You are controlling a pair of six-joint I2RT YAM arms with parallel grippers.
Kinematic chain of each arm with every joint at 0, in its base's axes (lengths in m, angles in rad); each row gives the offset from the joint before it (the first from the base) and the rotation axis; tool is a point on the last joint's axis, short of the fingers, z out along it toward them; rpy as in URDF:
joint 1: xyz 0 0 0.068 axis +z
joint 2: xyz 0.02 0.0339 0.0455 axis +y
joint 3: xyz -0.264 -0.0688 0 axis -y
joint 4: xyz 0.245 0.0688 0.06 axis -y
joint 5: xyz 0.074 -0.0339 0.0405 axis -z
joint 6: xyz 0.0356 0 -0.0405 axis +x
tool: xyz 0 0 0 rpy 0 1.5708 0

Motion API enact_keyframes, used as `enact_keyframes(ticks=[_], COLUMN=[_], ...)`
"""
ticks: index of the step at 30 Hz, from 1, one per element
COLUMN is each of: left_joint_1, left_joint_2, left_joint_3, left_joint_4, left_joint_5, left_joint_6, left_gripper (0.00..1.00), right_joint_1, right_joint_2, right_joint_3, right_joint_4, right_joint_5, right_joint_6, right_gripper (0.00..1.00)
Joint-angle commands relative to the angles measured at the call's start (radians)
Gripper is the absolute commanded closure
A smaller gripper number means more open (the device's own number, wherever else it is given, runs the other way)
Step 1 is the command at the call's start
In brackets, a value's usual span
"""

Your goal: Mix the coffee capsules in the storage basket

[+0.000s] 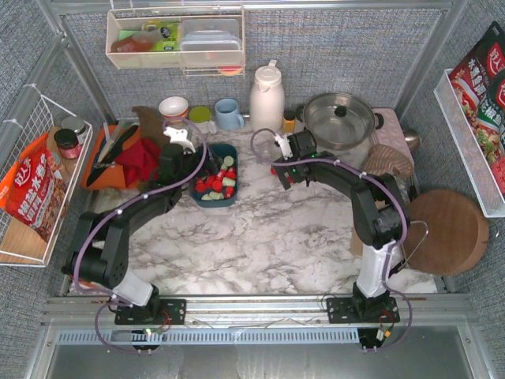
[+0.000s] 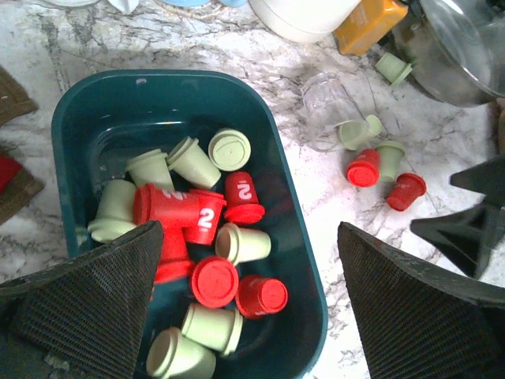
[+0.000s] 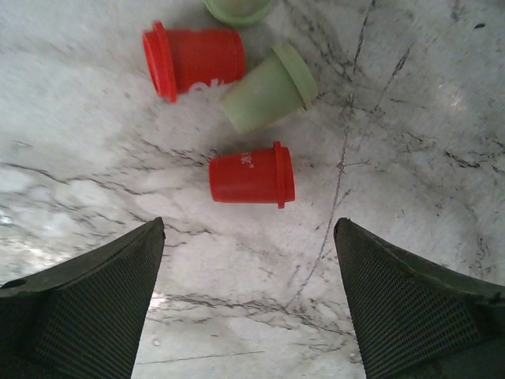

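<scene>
The dark teal storage basket (image 1: 203, 193) sits on the marble top left of centre and holds several red and mint green coffee capsules (image 2: 213, 280) lying mixed. My left gripper (image 2: 247, 230) is open and empty above the basket's (image 2: 304, 260) near end; in the top view it (image 1: 192, 167) is at the basket's left side. Several loose capsules lie on the marble right of the basket, among them a red one (image 2: 364, 167) and a green one (image 2: 357, 133). My right gripper (image 3: 248, 223) is open and empty just short of a red capsule (image 3: 251, 174); another red one (image 3: 193, 59) and a green one (image 3: 268, 88) lie beyond.
A clear glass (image 2: 331, 106) lies on its side by the loose capsules. A white kettle (image 1: 267, 99), a steel pot (image 1: 339, 118) and a blue mug (image 1: 229, 114) stand at the back. An orange tray (image 1: 114, 158) is left of the basket, a round wooden board (image 1: 446, 229) at the right.
</scene>
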Motion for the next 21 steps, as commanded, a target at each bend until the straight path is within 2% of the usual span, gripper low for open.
enact_keyframes(ticks=[1,5,12,21], left_joint_1=[-0.012,-0.027,-0.05,-0.062], left_joint_2=[-0.109,-0.172,-0.189,-0.184], left_joint_3=[-0.089,-0.118,-0.129,-0.14], left_joint_4=[0.083,0.074,0.079,0.088], left_joint_5=[-0.053,-0.087,-0.093,-0.086], left_joint_6=[-0.026,-0.023,-0.018,-0.013], left_gripper=[0.01,0.01,0.01,0.01], right_joint_1=[-0.002,-0.003,-0.006,-0.02], right_joint_2=[0.083,0.137,0.183,0.195], right_joint_3=[0.089,0.139,0.179,0.182], right_joint_4=[-0.181,-0.187,-0.18,-0.162], right_joint_5=[0.009,-0.019,-0.044,-0.065], right_joint_6=[-0.149,-0.169,-0.195,-0.202], right_gripper=[0.08,0.12,0.2,0.52])
